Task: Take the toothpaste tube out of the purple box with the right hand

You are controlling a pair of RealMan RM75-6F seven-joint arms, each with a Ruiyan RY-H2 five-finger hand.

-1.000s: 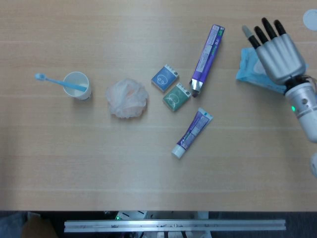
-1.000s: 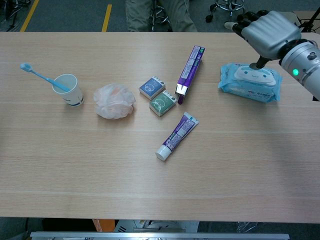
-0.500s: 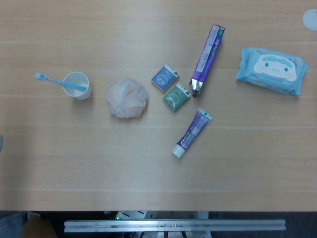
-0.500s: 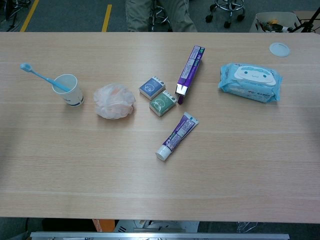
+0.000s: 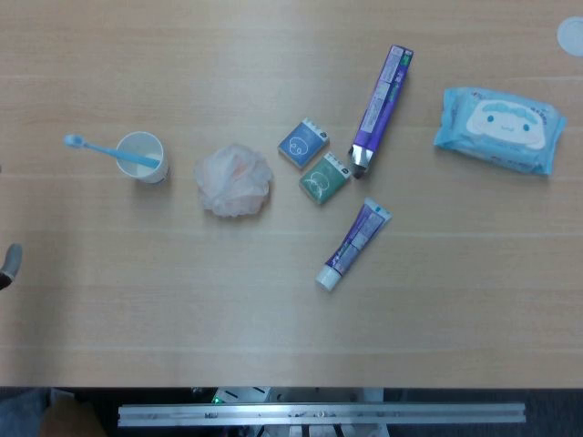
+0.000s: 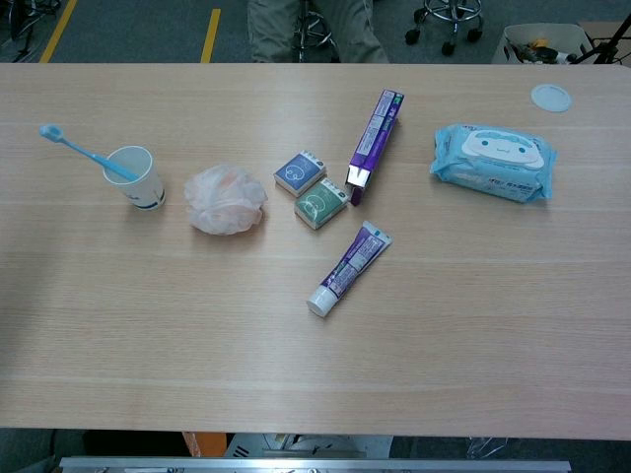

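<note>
The purple box [image 5: 382, 97] [image 6: 373, 135] lies flat on the table, its open end towards me. The purple-and-white toothpaste tube [image 5: 353, 244] [image 6: 348, 268] lies on the table just in front of that open end, wholly outside the box, its white cap pointing at me. Nothing touches either one. My right hand shows in neither view. At the left edge of the head view, only a small grey tip of my left hand [image 5: 9, 262] shows, far from the tube and box. Its fingers are hidden.
A blue small box [image 5: 302, 143] and a green one [image 5: 324, 177] lie left of the purple box. A pale mesh sponge [image 5: 233, 180] and a cup with a blue toothbrush [image 5: 142, 157] sit further left. A blue wipes pack [image 5: 497, 128] and a white lid [image 6: 550, 96] are at the right.
My right hand, which was over the wipes pack a second ago, has left both views. A grey tip of the left hand has come in at the left edge.
</note>
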